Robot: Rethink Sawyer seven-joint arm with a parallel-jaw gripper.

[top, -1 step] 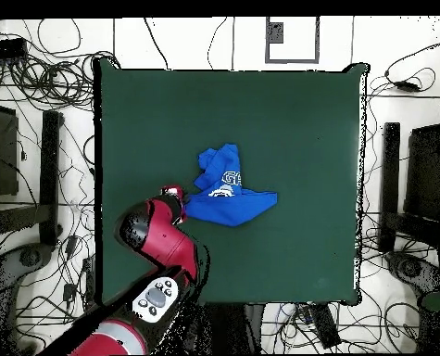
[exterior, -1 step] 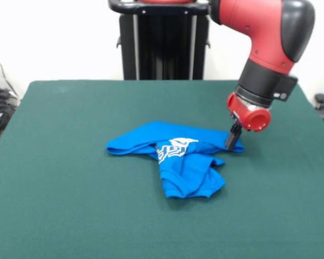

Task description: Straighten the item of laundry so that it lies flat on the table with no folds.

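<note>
One crumpled blue garment (exterior, -1 step: pixel 175 155) mid-table (exterior, -1 step: pixel 70 205), jaws at its edge, grip on it unclear.

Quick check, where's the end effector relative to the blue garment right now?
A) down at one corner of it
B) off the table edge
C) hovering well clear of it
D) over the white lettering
A: in the front view the end effector is down at the far right corner of the crumpled blue garment, away from the white lettering.

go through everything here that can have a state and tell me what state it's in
item of laundry: crumpled, folded over itself, lettering partly hidden.
gripper: lowered onto one end of the garment; jaws shut.
table: bearing the garment near its middle.
</note>
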